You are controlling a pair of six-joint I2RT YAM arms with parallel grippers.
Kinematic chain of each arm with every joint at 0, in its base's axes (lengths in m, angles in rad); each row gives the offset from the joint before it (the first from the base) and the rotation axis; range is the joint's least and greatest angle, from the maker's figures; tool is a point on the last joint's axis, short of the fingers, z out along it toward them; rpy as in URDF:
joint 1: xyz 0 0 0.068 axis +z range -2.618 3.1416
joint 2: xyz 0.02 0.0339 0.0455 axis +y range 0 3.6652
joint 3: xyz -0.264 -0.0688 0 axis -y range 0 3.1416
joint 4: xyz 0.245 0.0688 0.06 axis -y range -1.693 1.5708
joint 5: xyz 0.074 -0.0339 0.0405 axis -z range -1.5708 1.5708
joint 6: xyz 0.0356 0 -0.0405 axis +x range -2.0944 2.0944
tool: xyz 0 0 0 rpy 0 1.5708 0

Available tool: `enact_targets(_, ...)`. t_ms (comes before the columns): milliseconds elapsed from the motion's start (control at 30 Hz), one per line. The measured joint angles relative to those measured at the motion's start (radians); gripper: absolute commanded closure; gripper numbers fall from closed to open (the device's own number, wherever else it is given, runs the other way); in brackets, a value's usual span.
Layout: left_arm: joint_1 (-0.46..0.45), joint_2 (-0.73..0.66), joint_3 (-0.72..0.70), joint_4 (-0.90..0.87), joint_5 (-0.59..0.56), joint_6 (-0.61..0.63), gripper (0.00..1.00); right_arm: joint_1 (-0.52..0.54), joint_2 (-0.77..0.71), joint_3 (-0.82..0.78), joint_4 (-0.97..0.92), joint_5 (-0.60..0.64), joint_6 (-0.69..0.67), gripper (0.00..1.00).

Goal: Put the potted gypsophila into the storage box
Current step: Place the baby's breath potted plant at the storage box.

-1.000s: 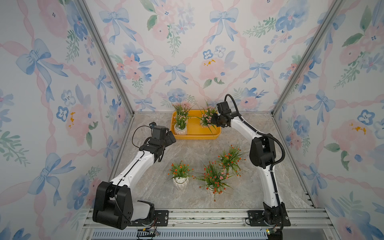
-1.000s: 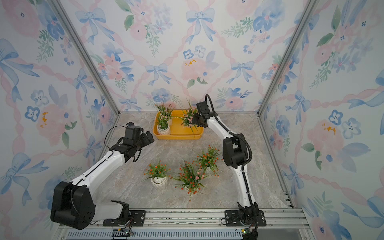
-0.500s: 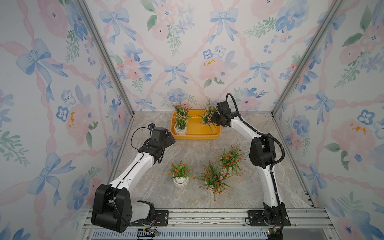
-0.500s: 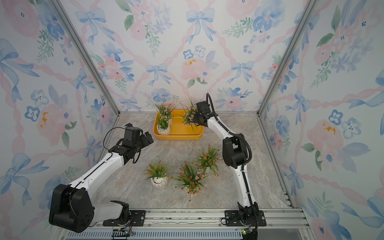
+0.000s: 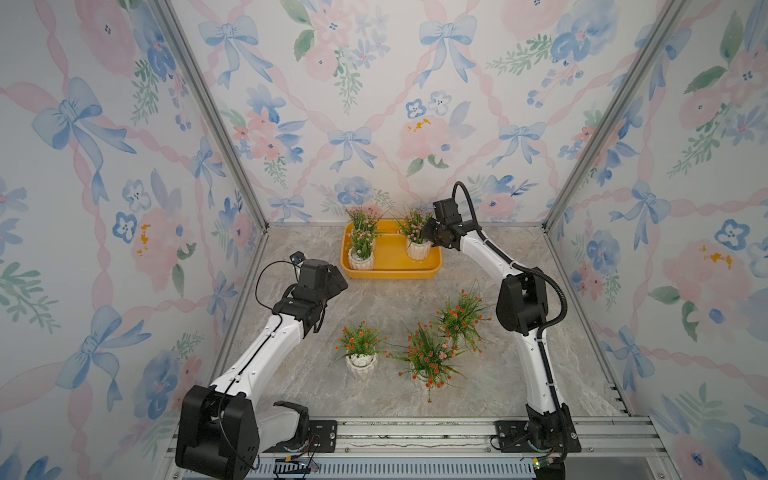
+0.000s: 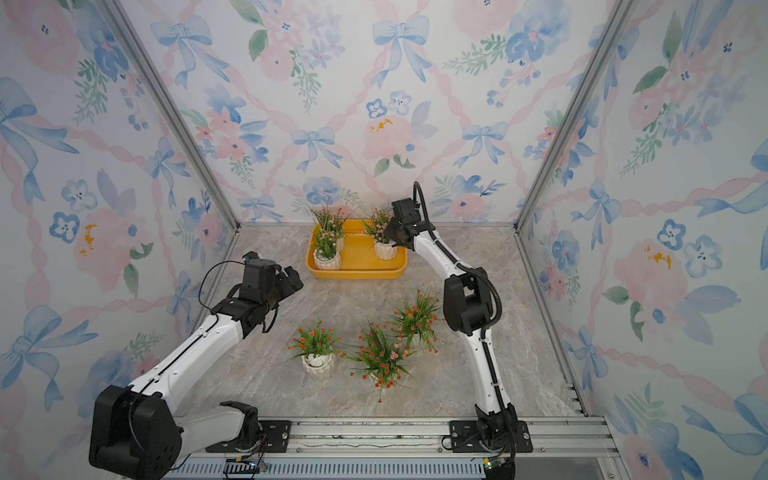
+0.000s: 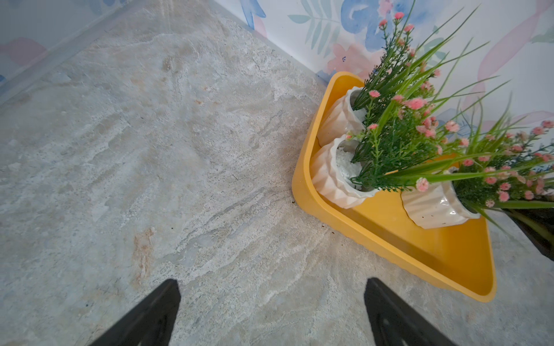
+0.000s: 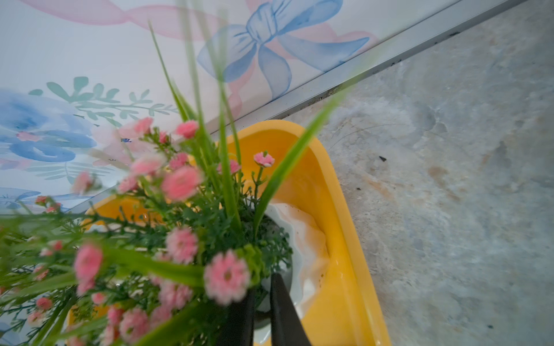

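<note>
- Already three pink-flowered pots (image 5: 360,259) (image 7: 329,176) sat inside the yellow-orange storage box (image 5: 390,274) (image 6: 357,275) (image 7: 389,239), two close together at its left end and one at its right end.
- The right end effector (image 5: 427,235) (image 8: 260,299), reaching in over the box's right rim, was clenched on the lip of the right-end pot (image 5: 417,250) (image 8: 308,239), one finger sunk in the foliage. Whether that pot rested on the box floor could not be told.
- The left end effector (image 5: 337,279) (image 6: 291,277) (image 7: 272,281) hung released and empty, jaws wide, over the bare counter (image 5: 395,307) just off the box's near left corner.
- Three orange-red pots (image 5: 360,365) (image 6: 318,365) stood grouped on the counter, well apart from the box, on the side nearer the arms' bases.
</note>
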Motion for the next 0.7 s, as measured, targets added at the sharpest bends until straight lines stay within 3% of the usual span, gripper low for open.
enact_targets(100,0.0,-0.009,-0.007,0.0,-0.007,-0.005,0.02,0.0,0.0,0.0,-0.002,0.0,0.005,0.82)
enact_targets(433,0.0,-0.006,-0.01,0.0,-0.009,-0.006,0.02,0.0,-0.059,-0.108,-0.011,0.015,-0.042,0.53)
enact_targets(567,0.0,0.011,-0.009,0.0,-0.008,-0.003,0.02,-0.001,-0.167,-0.225,-0.006,-0.002,-0.065,0.54)
enact_targets(700,0.0,0.045,0.003,0.0,0.006,0.002,0.02,-0.007,-0.205,-0.239,0.014,-0.047,-0.039,0.55)
